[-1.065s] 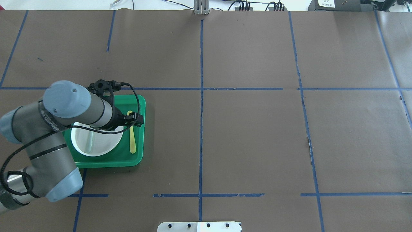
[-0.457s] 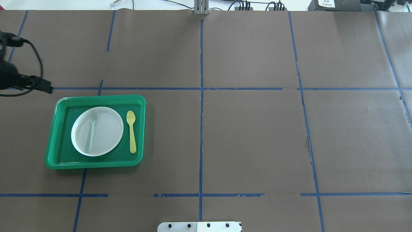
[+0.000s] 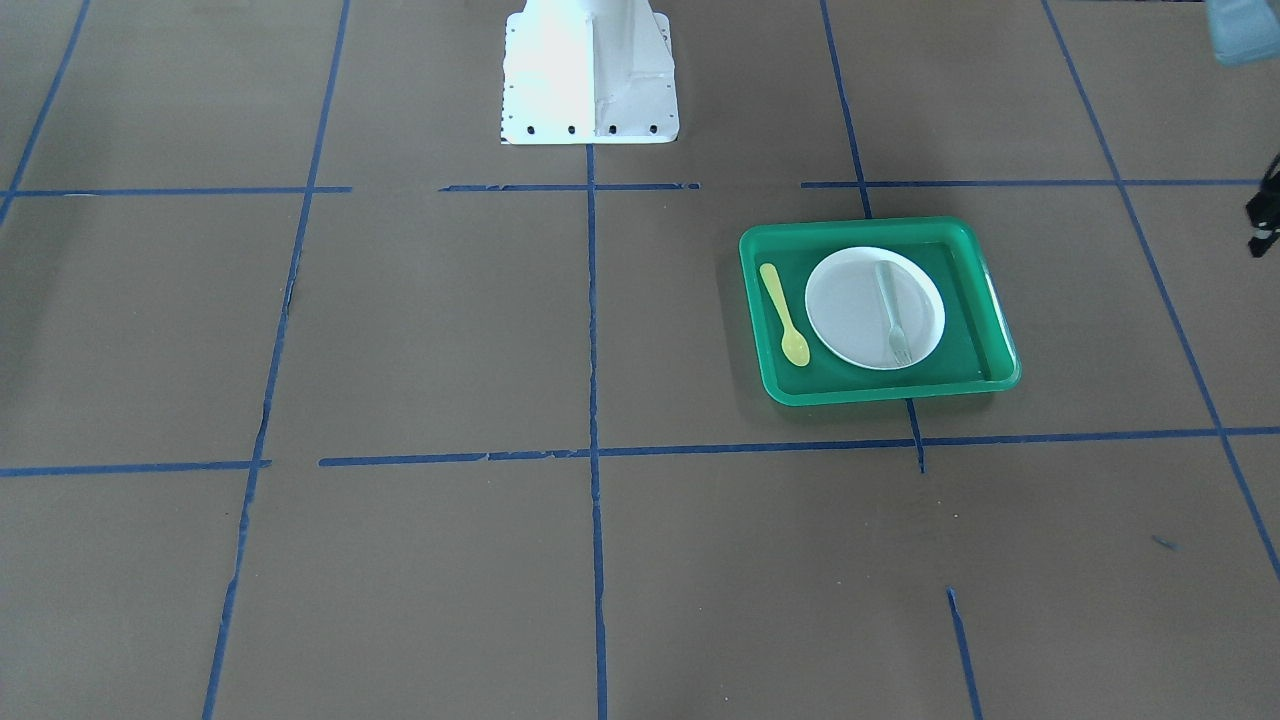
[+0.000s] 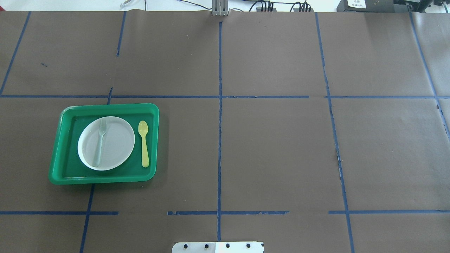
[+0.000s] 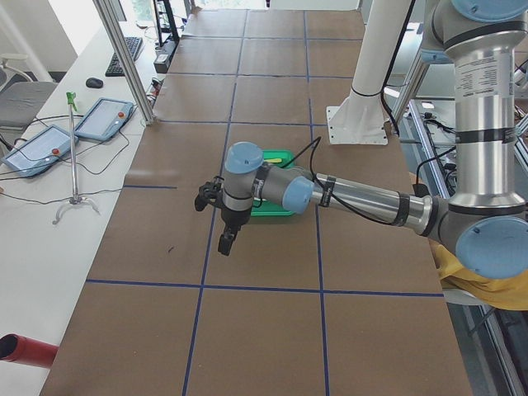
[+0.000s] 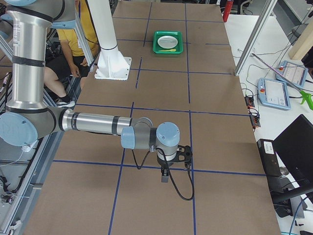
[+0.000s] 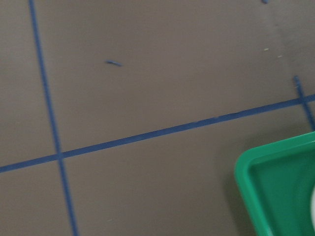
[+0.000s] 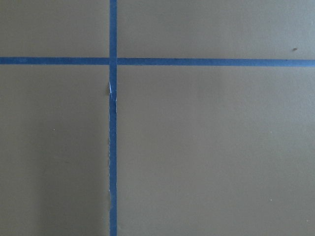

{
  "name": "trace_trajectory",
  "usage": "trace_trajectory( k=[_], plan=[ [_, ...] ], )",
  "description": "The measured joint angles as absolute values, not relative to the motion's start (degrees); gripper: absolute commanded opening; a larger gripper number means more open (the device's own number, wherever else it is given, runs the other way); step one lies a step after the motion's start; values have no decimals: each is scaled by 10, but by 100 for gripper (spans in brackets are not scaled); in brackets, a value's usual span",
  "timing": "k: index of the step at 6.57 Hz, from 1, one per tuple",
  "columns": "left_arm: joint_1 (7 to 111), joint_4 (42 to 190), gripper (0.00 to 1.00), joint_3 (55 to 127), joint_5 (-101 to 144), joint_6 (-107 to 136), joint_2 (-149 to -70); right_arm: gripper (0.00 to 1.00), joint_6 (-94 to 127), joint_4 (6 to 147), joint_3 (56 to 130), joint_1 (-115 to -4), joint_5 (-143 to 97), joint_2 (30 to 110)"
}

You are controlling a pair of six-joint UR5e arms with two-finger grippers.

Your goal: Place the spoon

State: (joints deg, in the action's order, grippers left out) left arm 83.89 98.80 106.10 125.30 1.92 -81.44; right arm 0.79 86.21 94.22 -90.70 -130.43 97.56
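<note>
Front-facing: the spoon (image 3: 783,314) lies flat on the floor of the green tray (image 3: 880,392), just beside the white plate (image 3: 850,320), on the robot's right side of it; the fork (image 3: 893,312) lies on the plate; placing looks done, so the main risk is a later bump.

Overhead: no arm in shot; the spoon (image 4: 143,143) is pale yellow, oval bowl pointing away from the robot, slim handle roughly parallel to the fork; light plastic, would likely skid if the tray gets knocked.

Exterior left: the left gripper (image 5: 226,241) hangs near the tray's outer side; a low swing back could clip the rim and shift the spoon; jaw opening cannot be told here.

Exterior right: the right gripper (image 6: 165,176) is well apart from the tray, little threat; jaws cannot be told.

Left wrist: only a tray corner; spoon out of shot.

Right wrist: brown paper and blue tape (image 8: 113,147) only.
</note>
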Motion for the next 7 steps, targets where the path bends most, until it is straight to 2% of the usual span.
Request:
trace_trajectory(
  k=[2,7],
  plan=[
    [915,986,100,1020,1358,-49,-771,100,8,862,942,-907,-1304,976],
    [949,990,100,1012,1337,-72,-759,100,8,862,942,-907,-1304,976]
  ],
)
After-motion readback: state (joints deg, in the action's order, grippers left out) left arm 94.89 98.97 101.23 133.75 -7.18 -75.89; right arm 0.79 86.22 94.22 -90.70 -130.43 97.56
